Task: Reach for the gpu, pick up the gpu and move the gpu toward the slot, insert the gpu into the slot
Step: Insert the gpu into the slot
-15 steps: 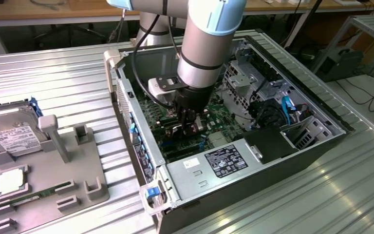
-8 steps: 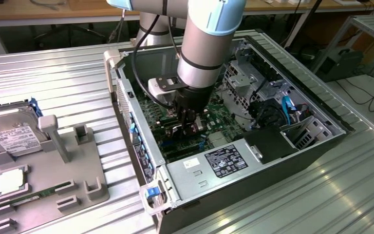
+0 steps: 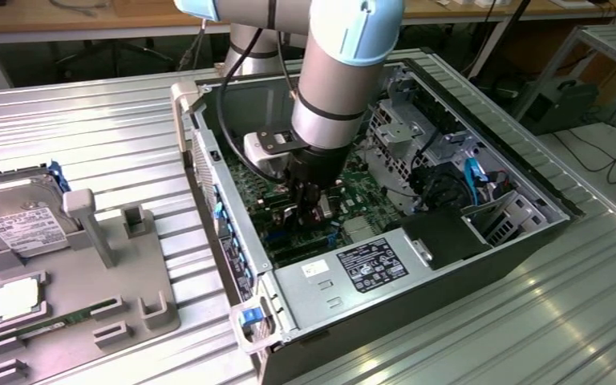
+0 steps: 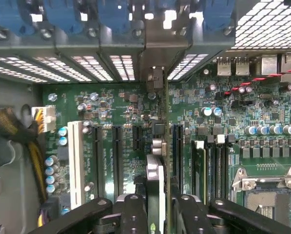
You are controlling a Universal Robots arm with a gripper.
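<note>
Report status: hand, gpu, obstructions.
Hand shut on gpu, down inside the computer case. Gpu edge-on over the motherboard, among the slots. Nothing visibly in the way.

The arm (image 3: 335, 72) points steeply downward, wrist vertical; the tool (image 3: 308, 210) hangs below it, fingers (image 4: 134, 214) closed on a thin upright card.

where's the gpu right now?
The gpu is clamped edge-on in the gripper inside the open PC case, above the green motherboard, between the black expansion slots.
</note>
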